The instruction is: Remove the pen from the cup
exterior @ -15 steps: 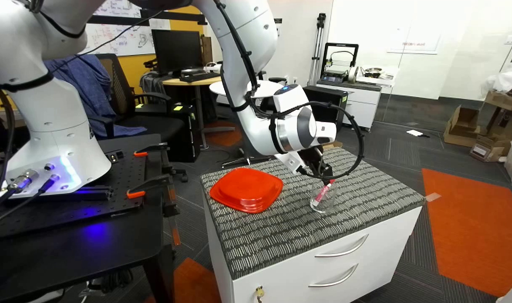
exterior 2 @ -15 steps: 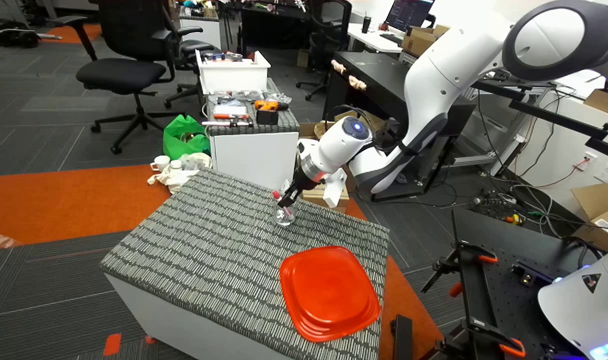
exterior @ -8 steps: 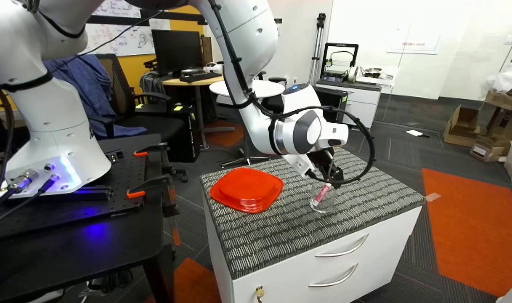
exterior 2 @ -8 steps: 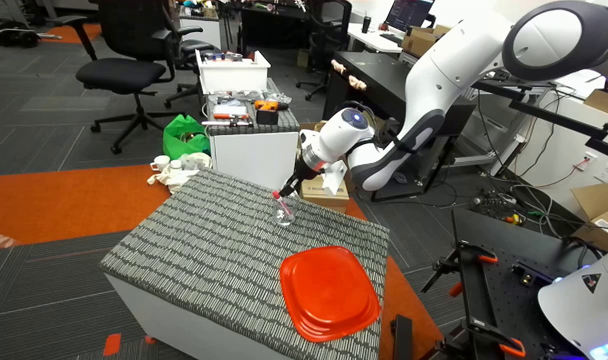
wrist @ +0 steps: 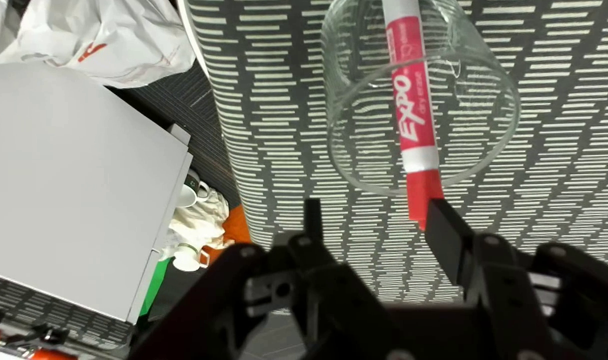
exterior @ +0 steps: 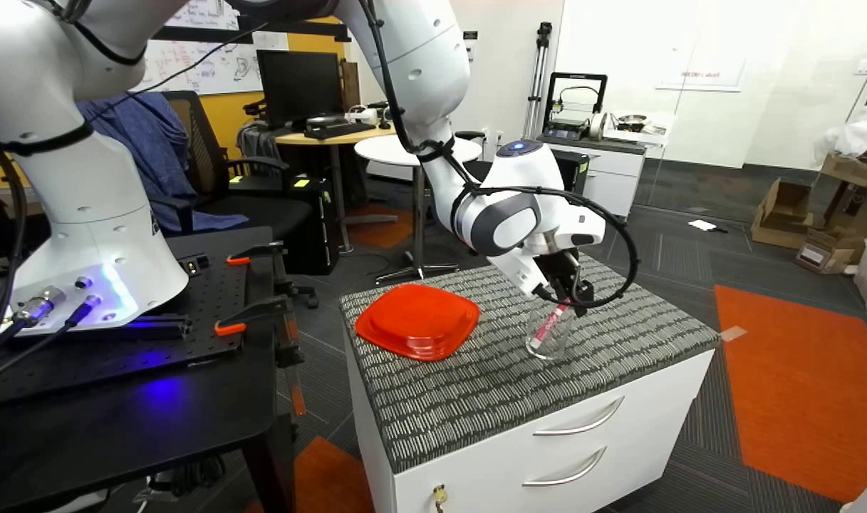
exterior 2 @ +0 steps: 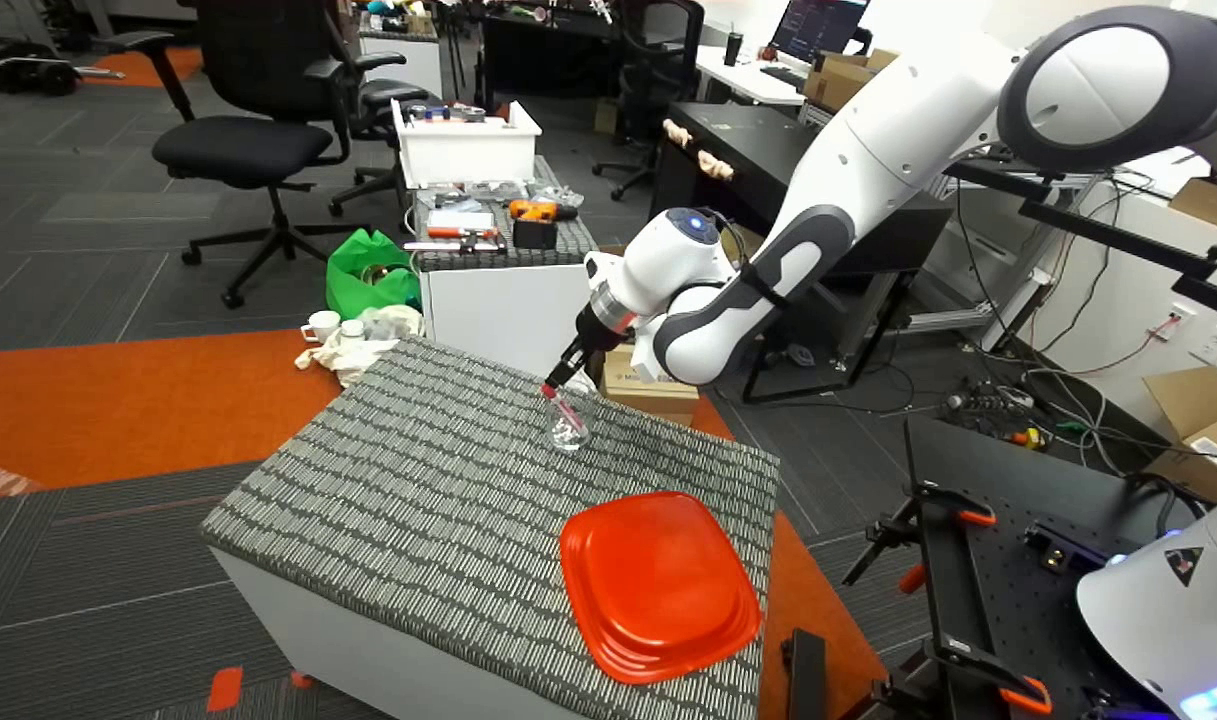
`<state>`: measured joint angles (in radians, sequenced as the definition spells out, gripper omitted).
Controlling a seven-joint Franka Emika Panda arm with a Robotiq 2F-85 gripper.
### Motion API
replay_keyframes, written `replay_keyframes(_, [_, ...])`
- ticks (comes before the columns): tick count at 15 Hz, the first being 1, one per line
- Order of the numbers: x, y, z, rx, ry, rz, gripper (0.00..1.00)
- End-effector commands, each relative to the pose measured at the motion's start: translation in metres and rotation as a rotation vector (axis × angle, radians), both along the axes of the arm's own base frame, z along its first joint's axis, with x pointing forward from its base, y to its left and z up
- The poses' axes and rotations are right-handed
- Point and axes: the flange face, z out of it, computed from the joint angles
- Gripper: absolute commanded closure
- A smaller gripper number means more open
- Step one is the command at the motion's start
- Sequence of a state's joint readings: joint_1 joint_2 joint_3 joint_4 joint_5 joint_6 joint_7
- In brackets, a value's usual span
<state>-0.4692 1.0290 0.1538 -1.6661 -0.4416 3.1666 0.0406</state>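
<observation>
Dark carpet with orange patches — in an exterior view, yellow wall far left, pale wall far right.

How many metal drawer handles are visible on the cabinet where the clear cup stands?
2, both on the front of the white cabinet in an exterior view: the upper handle and, below it, the lower handle. The cabinet's bottom is partly cut off, so another may be hidden.
</observation>
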Motion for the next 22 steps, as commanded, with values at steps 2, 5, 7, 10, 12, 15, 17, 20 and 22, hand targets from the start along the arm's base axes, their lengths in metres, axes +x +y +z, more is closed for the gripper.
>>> replay_keyframes(2, [0.006,0.004,0.005,-0.007,0.008,0.017,0.43])
replay_keyframes(5, [0.007,0.006,0.006,-0.003,0.008,0.019,0.43])
replay_keyframes(7, [0.007,0.008,0.006,-0.001,0.008,0.021,0.43])
replay_keyframes(10, [0.007,0.011,0.008,0.001,0.007,0.021,0.43])
replay_keyframes(12, [0.007,0.013,0.008,0.003,0.005,0.023,0.43])
replay_keyframes(15, [0.009,0.014,0.006,0.004,0.01,0.022,0.7])
replay_keyframes(17, [0.009,0.015,0.006,0.004,0.011,0.023,0.8])
replay_keyframes(20, [0.009,0.015,0.006,0.004,0.01,0.024,0.99])
replay_keyframes(22, [0.008,0.015,0.006,0.003,0.012,0.023,0.96])
